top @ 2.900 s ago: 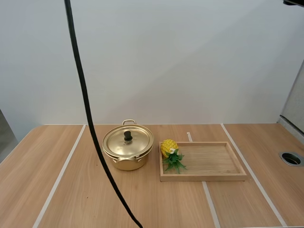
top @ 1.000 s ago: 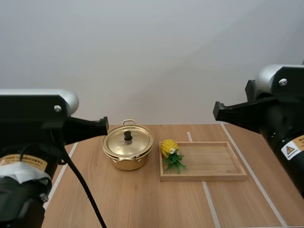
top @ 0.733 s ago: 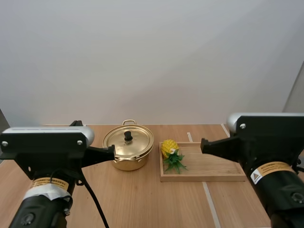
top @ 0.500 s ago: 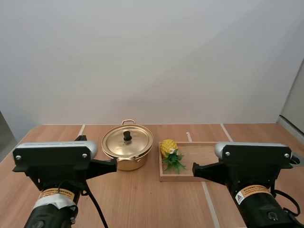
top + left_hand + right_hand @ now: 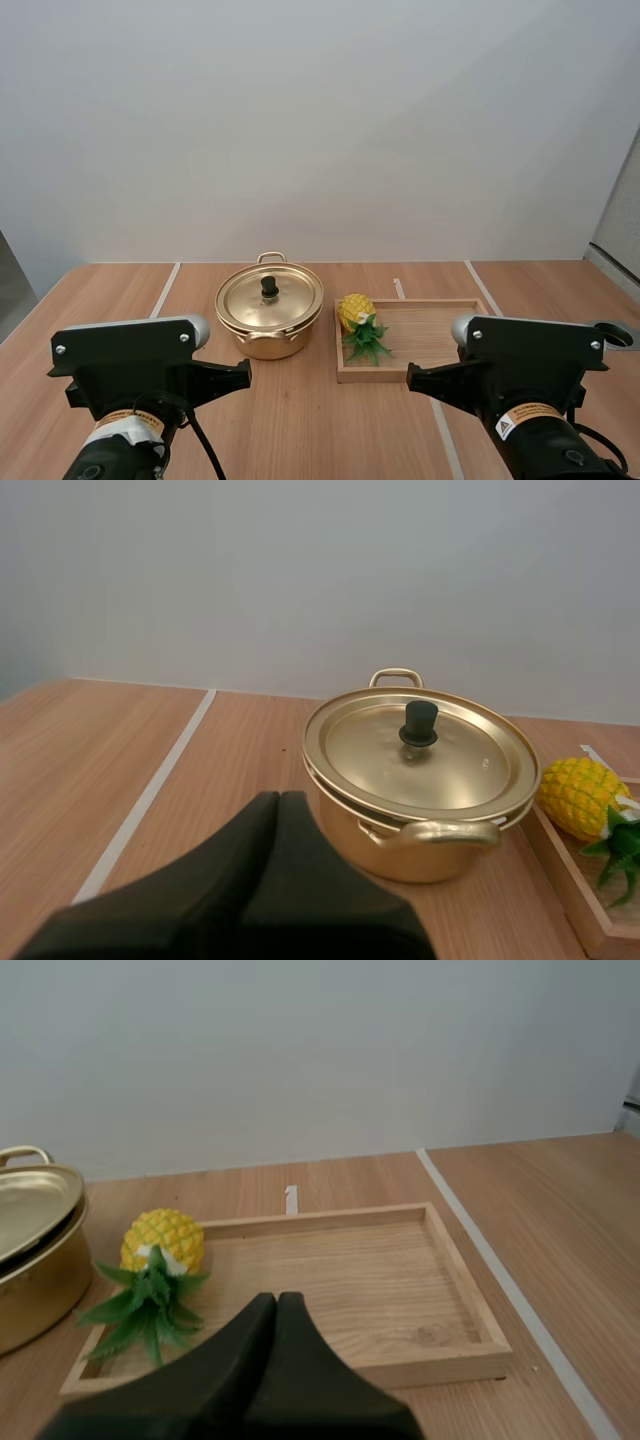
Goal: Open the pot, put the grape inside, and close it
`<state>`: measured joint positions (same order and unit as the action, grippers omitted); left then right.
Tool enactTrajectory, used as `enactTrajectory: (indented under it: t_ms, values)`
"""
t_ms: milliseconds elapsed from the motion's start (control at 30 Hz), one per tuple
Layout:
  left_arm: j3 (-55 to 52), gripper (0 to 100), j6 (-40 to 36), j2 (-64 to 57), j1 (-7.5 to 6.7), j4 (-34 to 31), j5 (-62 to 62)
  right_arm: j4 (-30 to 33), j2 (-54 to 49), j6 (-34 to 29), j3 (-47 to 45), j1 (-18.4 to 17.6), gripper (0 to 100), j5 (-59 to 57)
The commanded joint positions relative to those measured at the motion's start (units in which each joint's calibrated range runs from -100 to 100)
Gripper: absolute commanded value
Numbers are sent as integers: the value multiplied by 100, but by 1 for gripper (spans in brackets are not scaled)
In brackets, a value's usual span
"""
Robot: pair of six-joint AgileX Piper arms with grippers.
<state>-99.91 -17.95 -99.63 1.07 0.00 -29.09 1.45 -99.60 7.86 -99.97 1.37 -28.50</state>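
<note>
A gold pot (image 5: 268,331) with its lid (image 5: 270,298) on stands mid-table, a black knob (image 5: 419,723) on top. Right of it a toy pineapple (image 5: 356,314), yellow with green leaves, lies at the left end of a wooden tray (image 5: 445,337); no grapes are visible. My left gripper (image 5: 278,800) is shut as one dark wedge, short of the pot (image 5: 420,825) and apart from it. My right gripper (image 5: 275,1300) is shut too, near the tray's (image 5: 380,1280) front rim, right of the pineapple (image 5: 163,1243).
White tape lines (image 5: 163,291) run across the wooden table. A round metal-rimmed hole (image 5: 613,334) sits near the table's right edge. Bare wood lies left of the pot and in front of the tray.
Both arms have come down into the high view and settled low at the near edge of the table. Pot, pineapple and tray have not moved.
</note>
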Motion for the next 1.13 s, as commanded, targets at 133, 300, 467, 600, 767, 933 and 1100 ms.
enactTrajectory:
  t_ms: [133,300,467,600,767,933,1100]
  values:
    - [-9,0,67,-37,28,145,-230,-453,-40,585,-3,22,0,-316]
    - [-9,0,70,-37,28,145,-247,-453,-40,584,-3,47,0,-316]
    - [-9,0,70,-37,28,145,-247,-453,-40,554,-3,45,0,-316]
    - [-9,0,70,-37,28,145,-247,-453,-40,554,-3,45,0,-300]
    - [-9,0,70,-37,28,145,-247,-453,-40,554,-3,45,0,-300]
    - [-9,0,70,-37,28,145,-247,-453,-40,554,-3,45,0,-300]
    - [-9,0,70,-37,28,145,-247,-453,-40,554,-3,45,0,-300]
